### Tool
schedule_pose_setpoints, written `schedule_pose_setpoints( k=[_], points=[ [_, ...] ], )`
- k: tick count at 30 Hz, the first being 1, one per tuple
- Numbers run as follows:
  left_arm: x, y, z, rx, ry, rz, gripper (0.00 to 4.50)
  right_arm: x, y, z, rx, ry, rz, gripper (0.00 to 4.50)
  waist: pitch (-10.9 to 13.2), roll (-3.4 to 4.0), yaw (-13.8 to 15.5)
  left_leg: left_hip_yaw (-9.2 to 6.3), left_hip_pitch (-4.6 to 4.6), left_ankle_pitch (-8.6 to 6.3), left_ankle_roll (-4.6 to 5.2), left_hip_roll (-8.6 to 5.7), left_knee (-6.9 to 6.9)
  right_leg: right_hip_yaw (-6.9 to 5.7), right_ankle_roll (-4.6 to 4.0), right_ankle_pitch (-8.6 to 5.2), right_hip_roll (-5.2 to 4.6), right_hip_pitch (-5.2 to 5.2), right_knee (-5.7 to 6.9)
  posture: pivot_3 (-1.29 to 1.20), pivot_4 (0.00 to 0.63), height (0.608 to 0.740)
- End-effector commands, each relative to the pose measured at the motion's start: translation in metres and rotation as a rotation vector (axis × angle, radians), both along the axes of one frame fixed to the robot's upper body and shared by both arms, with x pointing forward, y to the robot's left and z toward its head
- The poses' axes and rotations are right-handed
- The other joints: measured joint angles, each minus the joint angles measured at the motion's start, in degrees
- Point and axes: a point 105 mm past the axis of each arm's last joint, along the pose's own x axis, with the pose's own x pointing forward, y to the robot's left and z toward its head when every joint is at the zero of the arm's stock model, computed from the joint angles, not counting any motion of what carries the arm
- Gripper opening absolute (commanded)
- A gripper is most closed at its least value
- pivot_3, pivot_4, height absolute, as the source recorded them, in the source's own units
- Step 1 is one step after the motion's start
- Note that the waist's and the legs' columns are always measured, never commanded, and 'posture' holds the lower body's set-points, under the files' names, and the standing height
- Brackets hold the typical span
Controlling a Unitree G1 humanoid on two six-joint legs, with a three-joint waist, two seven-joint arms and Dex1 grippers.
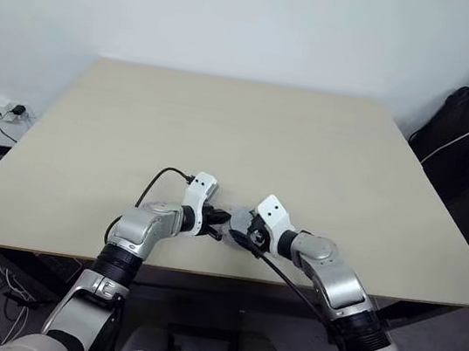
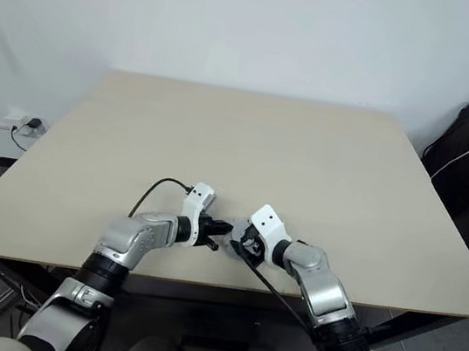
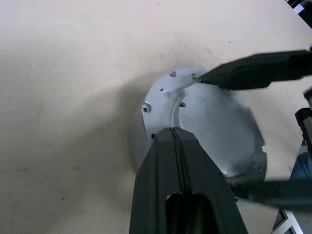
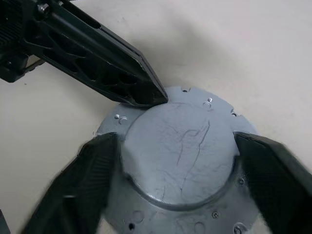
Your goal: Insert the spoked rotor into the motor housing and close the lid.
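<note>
Lid (image 4: 183,151) smooth face up, underside hidden, grippers straddling rim

- Both arms reach in from the bottom of the head view, forearms angled toward each other, meeting just below the frame's centre.
- Left claw (image 1: 220,224): fingers pressed together into one black wedge, pointing toward the right arm.
- Right claw (image 4: 168,161): fingers (image 4: 83,180) spread wide apart, pointing down and toward the left claw's tip.
</note>
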Motion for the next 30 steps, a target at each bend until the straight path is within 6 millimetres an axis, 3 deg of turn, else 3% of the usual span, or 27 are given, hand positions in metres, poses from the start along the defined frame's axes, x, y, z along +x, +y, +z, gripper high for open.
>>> schedule_pose_setpoints(
  k=[1, 9, 16, 22, 30],
  points=[
    [-0.002, -0.008, 0.0, -0.001, 0.009, -0.03, 0.0, -0.003, -0.014, -0.004, -0.011, 0.028, -0.049, 4.44, 0.0, 0.0, 0.0, 0.01, 0.0, 0.0, 0.0, 0.0, 0.0, 0.0, 0.0, 0.0, 0.0, 0.0, 0.0, 0.0, 0.0, 0.74],
    [-0.005, -0.009, -0.001, 0.002, 0.011, -0.035, 0.0, -0.015, -0.034, 0.001, -0.03, 0.023, -0.087, 4.44, 0.0, -0.06, 0.1, -0.02, 0.02, 0.0, 0.01, -0.01, 0.02, -0.01, 0.16, -0.1, -0.01, 0.04, 0.0, 0.0, 0.0, 0.74],
    [-0.006, -0.012, -0.002, 0.001, 0.009, -0.051, 0.0, -0.023, -0.055, 0.027, 0.046, -0.02, -0.154, 4.44, 0.0, -0.11, 0.1, -0.01, -0.01, -0.01, 0.03, -0.02, 0.05, 0.0, 0.21, -0.14, -0.03, 0.02, 0.01, 0.0, 0.0, 0.74],
    [-0.005, -0.014, -0.001, -0.007, 0.004, -0.056, 0.0, 0.006, -0.082, 0.047, 0.295, -0.052, -0.545, 4.44, 0.0, -0.11, 0.1, -0.02, -0.01, -0.01, 0.02, 0.01, 0.06, -0.01, 0.23, -0.14, -0.02, 0.0, 0.03, 0.0, 0.0, 0.74],
    [-0.005, -0.013, -0.002, 0.002, 0.001, -0.057, 0.0, -0.002, -0.051, 0.018, 0.387, 0.205, -0.546, 4.44, 0.0, -0.06, 0.2, 0.0, -0.12, -0.05, 0.09, -0.02, 0.06, 0.01, -0.02, 0.0, -0.04, -0.08, -0.02, 0.0, 0.0, 0.74]
  ],
)
